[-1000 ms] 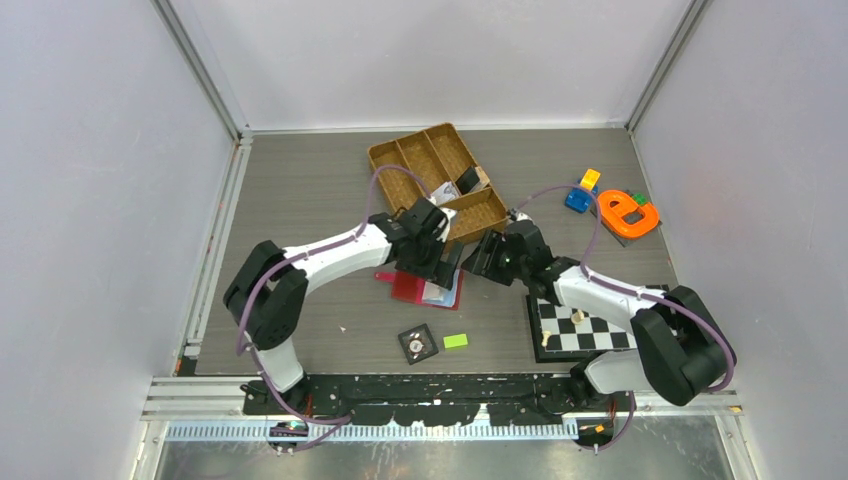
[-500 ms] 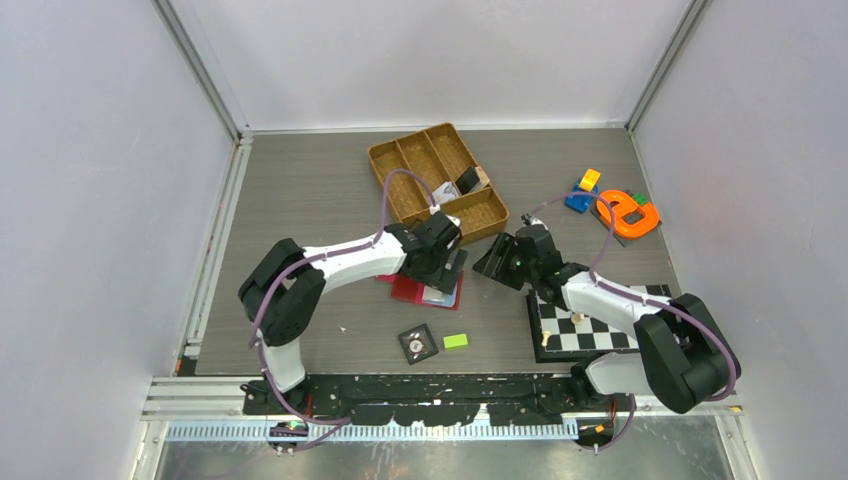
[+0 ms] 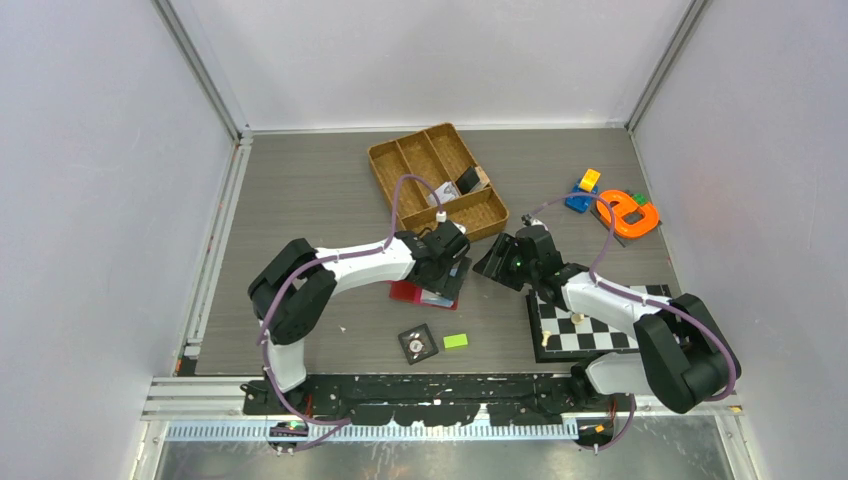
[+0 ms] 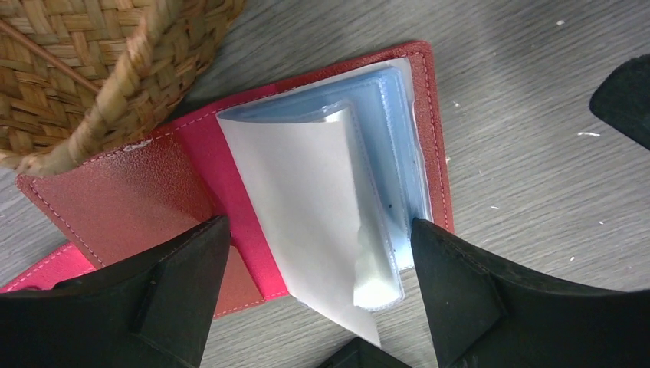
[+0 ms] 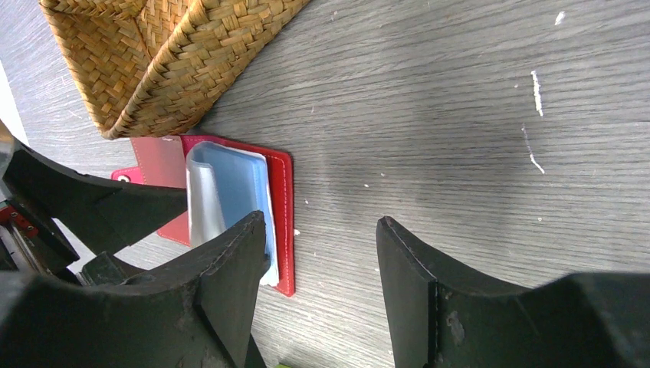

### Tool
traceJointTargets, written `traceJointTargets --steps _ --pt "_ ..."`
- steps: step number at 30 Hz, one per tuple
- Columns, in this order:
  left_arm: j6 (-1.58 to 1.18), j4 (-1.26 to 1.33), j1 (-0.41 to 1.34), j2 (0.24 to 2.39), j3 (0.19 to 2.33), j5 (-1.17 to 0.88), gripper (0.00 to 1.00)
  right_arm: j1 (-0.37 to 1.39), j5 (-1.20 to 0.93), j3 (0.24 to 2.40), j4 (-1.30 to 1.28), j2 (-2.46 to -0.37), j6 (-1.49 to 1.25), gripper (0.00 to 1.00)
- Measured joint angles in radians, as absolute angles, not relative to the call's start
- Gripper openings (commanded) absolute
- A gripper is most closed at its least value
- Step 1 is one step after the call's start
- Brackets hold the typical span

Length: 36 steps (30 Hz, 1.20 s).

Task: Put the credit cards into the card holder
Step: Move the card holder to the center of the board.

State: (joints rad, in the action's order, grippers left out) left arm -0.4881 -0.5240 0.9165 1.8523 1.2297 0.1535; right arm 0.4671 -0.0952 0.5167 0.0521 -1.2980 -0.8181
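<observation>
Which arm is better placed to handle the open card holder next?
Probably left: the left pincer, open, straddles the card holder's sleeves; the right pincer hangs open beside it, over the table.

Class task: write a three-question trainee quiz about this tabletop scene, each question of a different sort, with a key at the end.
1. True or false: the card holder is open.
2. Which thing lies closest to the card holder? A) the woven tray B) the checkerboard C) the orange toy
3. Fill in the missing word: the left gripper hangs over the card holder with its jaws ____.

Key: 1 true; 2 A; 3 open.
</observation>
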Motion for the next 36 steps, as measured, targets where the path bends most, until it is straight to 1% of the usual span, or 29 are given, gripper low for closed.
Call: traceJointTargets --steps 10,14,19,26,30,35,36 --pt "-0.458 -0.531 0.923 1.845 1.230 0.244 0.80 0.467 -0.095 0.516 0.052 -1.298 -0.819 0.60" --pt "-0.442 -0.537 0.923 1.842 1.230 0.274 0.75 0.467 -0.096 0.516 0.053 -1.298 -0.820 0.60" --pt "-0.434 -0.550 0.923 1.832 1.230 0.302 0.71 0.467 -0.099 0.516 0.054 -1.298 -0.820 0.60" --pt "-0.425 -0.559 0.923 1.806 1.230 0.340 0.57 0.467 -0.101 0.516 0.057 -1.303 -0.821 0.60" --pt "-0.419 -0.568 0.923 1.801 1.230 0.351 0.54 0.467 -0.110 0.516 0.060 -1.303 -0.820 0.60" --pt "-0.419 -0.581 0.920 1.789 1.223 0.358 0.53 0.467 -0.119 0.516 0.060 -1.303 -0.820 0.60" --pt "-0.420 -0.581 0.916 1.783 1.219 0.356 0.51 0.467 -0.122 0.516 0.060 -1.303 -0.820 0.60"
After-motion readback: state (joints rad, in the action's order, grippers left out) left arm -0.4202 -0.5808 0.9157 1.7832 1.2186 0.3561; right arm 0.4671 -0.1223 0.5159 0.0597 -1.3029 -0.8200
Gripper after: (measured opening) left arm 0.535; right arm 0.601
